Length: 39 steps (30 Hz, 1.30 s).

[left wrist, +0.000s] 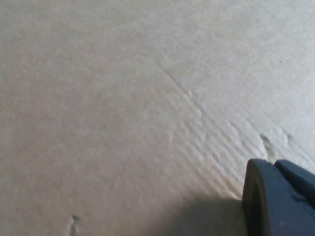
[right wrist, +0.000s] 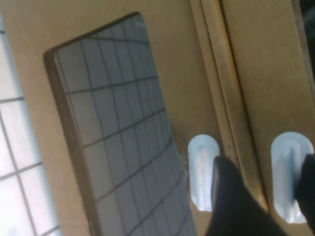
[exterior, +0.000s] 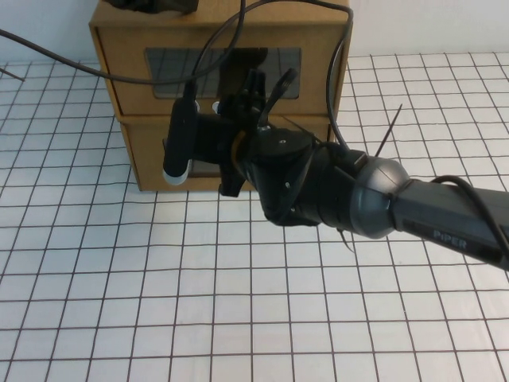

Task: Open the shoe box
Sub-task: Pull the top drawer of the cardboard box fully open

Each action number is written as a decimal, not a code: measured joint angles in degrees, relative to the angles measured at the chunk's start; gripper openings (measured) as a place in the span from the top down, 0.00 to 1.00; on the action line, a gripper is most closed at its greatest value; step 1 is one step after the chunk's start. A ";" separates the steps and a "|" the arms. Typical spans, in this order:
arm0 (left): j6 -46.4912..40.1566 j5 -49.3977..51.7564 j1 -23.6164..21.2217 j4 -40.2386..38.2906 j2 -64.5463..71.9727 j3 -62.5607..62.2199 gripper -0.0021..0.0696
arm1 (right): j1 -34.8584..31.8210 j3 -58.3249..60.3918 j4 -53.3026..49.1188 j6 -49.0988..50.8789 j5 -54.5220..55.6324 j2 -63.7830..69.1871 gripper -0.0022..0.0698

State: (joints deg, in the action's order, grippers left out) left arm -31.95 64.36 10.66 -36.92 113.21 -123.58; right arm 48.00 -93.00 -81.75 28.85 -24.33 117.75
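Observation:
Two brown cardboard shoe boxes stand stacked at the back of the table, the upper box (exterior: 119, 68) on the lower box (exterior: 147, 159). Each front has a clear window (right wrist: 118, 132) and a pale oval pull. My right gripper (exterior: 269, 83) (right wrist: 268, 196) is open and close to the box fronts. One fingertip (right wrist: 231, 196) overlaps one pull (right wrist: 202, 162), and the other finger is at the edge of the second pull (right wrist: 288, 167), with the seam between the boxes (right wrist: 226, 123) in the gap. My left gripper (exterior: 151, 5) (left wrist: 278, 196) rests on the upper box's top.
The right arm (exterior: 374, 199) stretches from the right edge across the gridded white table (exterior: 159, 302) and hides much of the lower box's front. Black cables (exterior: 119, 76) loop over the upper box. The wrist camera housing (exterior: 179, 147) hangs in front of the lower box.

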 joint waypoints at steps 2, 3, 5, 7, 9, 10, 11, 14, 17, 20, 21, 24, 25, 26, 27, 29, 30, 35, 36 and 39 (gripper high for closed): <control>-0.10 0.12 0.00 0.00 0.00 0.00 0.97 | 0.00 0.00 -1.32 0.00 -0.41 0.16 0.60; -0.10 0.21 0.00 -0.12 0.00 0.00 0.97 | 0.00 0.00 -1.99 0.00 -0.57 0.13 0.61; -0.10 0.34 0.00 -0.12 0.00 0.00 0.97 | 0.00 0.00 -3.11 0.00 -0.90 0.20 0.63; -0.10 0.34 0.00 -0.12 0.00 0.00 0.97 | 0.00 0.00 -3.91 0.22 -1.04 0.26 0.65; -0.10 0.53 0.00 -0.12 0.00 0.00 0.97 | 0.10 0.00 -4.96 0.61 -1.45 0.34 0.70; -0.10 0.76 0.00 -0.12 0.00 0.00 0.97 | 0.10 0.00 -5.57 0.82 -1.70 0.34 0.73; -0.10 0.76 0.00 -0.22 0.00 0.00 0.97 | 0.10 0.00 -6.19 0.83 -1.87 0.34 0.76; 0.02 0.90 0.00 -0.34 0.00 0.00 0.97 | 0.10 0.00 -7.47 0.92 -2.48 0.48 0.83; 0.59 1.01 0.00 -0.34 0.00 0.00 0.97 | 0.10 0.00 -8.11 0.92 -2.90 0.48 0.88; 1.17 1.21 0.00 -0.46 0.00 0.00 0.97 | 0.20 0.00 -8.24 0.96 -3.24 0.53 0.94; 1.31 1.32 0.00 -0.54 0.00 0.00 0.97 | 0.20 0.00 -8.24 0.96 -3.40 0.53 0.95; 1.75 1.35 0.00 -0.54 0.00 0.00 0.97 | 0.31 0.00 -8.11 0.96 -3.51 0.53 0.95; 1.88 1.37 0.00 -0.54 0.00 0.00 0.97 | 0.40 0.00 -7.87 0.96 -3.63 0.53 0.95; 2.03 1.47 0.00 -0.54 0.00 0.00 0.97 | 0.59 0.00 -7.53 0.96 -3.93 0.53 0.95; 2.03 1.58 0.00 -0.59 0.09 0.00 0.97 | 0.78 0.14 -7.42 0.96 -4.09 0.42 0.96; 2.25 1.97 0.00 -1.00 0.09 0.00 0.97 | 1.08 1.17 -7.16 1.05 -4.18 -0.39 0.96; 2.43 2.34 0.00 -1.13 0.09 0.00 0.97 | 1.22 1.91 -7.03 1.05 -4.32 -0.97 0.96; 2.92 3.77 0.00 -1.74 0.39 -0.13 0.97 | 3.03 6.37 -6.55 1.64 -4.95 -4.17 0.96; 3.04 3.74 0.00 -1.87 0.68 -0.13 0.97 | 3.58 7.54 -6.55 1.90 -5.09 -5.11 0.96; 3.14 3.74 0.00 -2.11 0.74 -0.17 0.97 | 5.16 11.09 -6.28 3.08 -5.76 -7.99 0.96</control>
State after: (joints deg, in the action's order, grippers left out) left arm -28.82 68.10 10.66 -39.03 113.95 -123.75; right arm 53.16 -81.91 -88.03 31.93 -30.09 109.75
